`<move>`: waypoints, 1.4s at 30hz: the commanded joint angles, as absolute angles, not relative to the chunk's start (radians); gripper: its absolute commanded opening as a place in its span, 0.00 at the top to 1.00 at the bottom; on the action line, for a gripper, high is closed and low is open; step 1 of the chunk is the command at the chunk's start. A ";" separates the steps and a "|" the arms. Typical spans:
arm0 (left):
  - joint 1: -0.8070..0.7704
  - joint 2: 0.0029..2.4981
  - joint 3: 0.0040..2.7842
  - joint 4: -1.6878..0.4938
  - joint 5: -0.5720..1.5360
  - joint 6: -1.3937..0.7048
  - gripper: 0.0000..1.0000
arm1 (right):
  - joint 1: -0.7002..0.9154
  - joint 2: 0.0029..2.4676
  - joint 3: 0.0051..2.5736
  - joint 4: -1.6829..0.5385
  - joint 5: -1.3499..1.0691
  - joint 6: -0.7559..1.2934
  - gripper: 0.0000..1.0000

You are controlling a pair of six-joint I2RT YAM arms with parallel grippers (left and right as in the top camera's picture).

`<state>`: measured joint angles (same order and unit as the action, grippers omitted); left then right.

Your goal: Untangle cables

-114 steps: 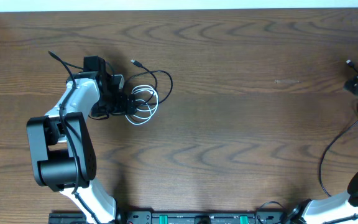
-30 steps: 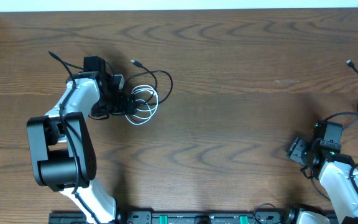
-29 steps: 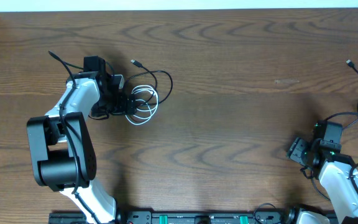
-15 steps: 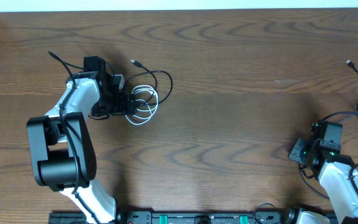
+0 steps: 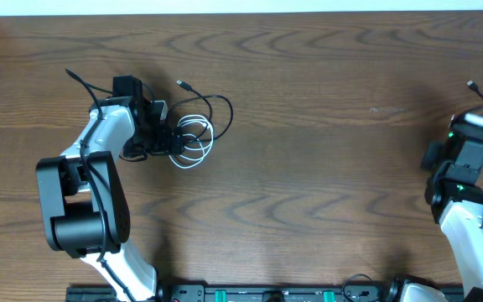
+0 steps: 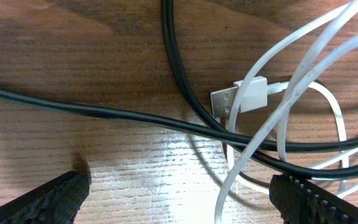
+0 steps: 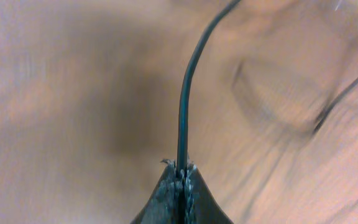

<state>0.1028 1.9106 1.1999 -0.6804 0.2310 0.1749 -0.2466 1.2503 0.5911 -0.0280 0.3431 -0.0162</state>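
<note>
At the overhead frame's upper left, our left gripper (image 5: 173,138) stood spread wide over the tangled thin white and black cables (image 5: 196,132), grasping nothing. At the right edge, our right gripper (image 7: 182,177) pinched one thin black cable (image 7: 184,112).

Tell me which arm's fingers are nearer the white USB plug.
Left. The left fingers, open, hover right over the white USB plug; the right fingers, far across the table, pinch a black cable.
</note>
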 commanded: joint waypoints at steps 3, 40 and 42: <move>0.104 1.923 1.195 -0.683 0.236 0.162 0.02 | -0.261 1.250 0.609 0.298 0.442 -0.533 0.99; 0.104 1.923 1.195 -0.683 0.236 0.162 0.02 | -0.727 1.839 0.875 0.712 0.384 -1.662 0.98; 0.104 1.923 1.195 -0.683 0.236 0.162 0.02 | -0.741 1.839 0.875 0.687 0.369 -1.664 0.92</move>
<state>0.1028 1.9106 1.1999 -0.6800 0.2310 0.1749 -0.7250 1.8301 0.8600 0.7071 0.3866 -1.5742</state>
